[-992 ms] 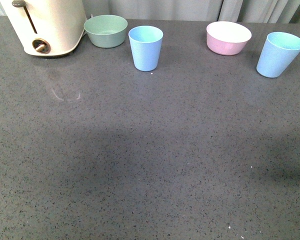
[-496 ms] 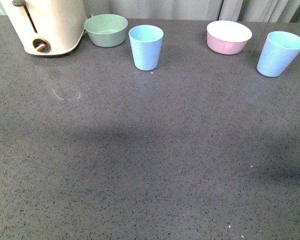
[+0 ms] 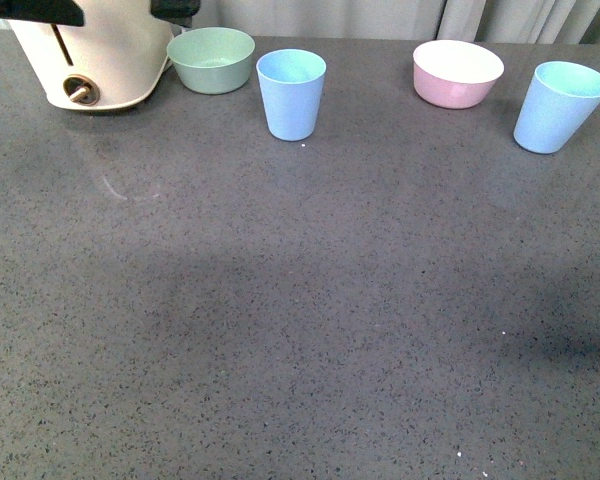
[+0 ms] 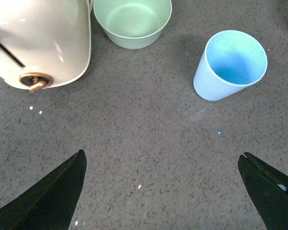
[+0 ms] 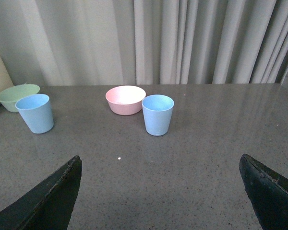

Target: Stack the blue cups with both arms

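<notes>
Front view: along the tabletop's (image 3: 300,330) far edge stand the left blue cup (image 3: 291,95), beside a green bowl (image 3: 211,60), and the right blue cup (image 3: 560,107), near the far right corner.

Left wrist view: only the left cup shows. The left gripper (image 4: 162,155) is spread wide and empty.

Right wrist view: both cups show. The right gripper (image 5: 159,160), absent from the front view, gapes empty.

The dark grey speckled stone countertop (image 3: 300,300) carried, along its far edge, a cream rounded appliance (image 3: 100,60), a squat green bowl (image 3: 211,60), a light blue plastic tumbler (image 3: 291,95), a pink white-lined bowl (image 3: 457,75) and a second blue tumbler (image 3: 560,107), all upright.
</notes>
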